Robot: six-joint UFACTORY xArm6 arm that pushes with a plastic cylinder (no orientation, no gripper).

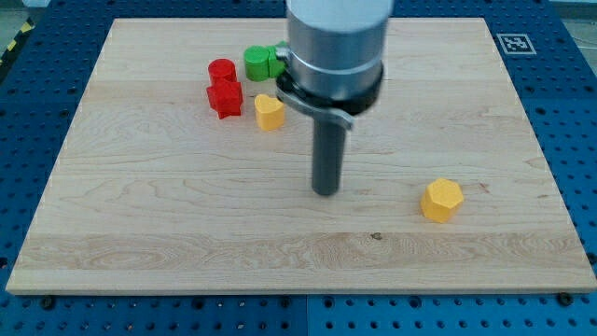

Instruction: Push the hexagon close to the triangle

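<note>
Yellow hexagon [441, 199] sits untouched right of the bare, jawless tip [326, 192]; no triangle shows, so approach comes next.

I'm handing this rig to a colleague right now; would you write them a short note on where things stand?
My tip rests on the board's middle, touching no block.
The yellow hexagon sits alone to the tip's right, lower in the view.
No triangle is clearly visible; the arm hides part of the upper cluster: red cylinder, red block, green blocks, yellow block.
Done: nothing evident. Left: push the hexagon across.
</note>
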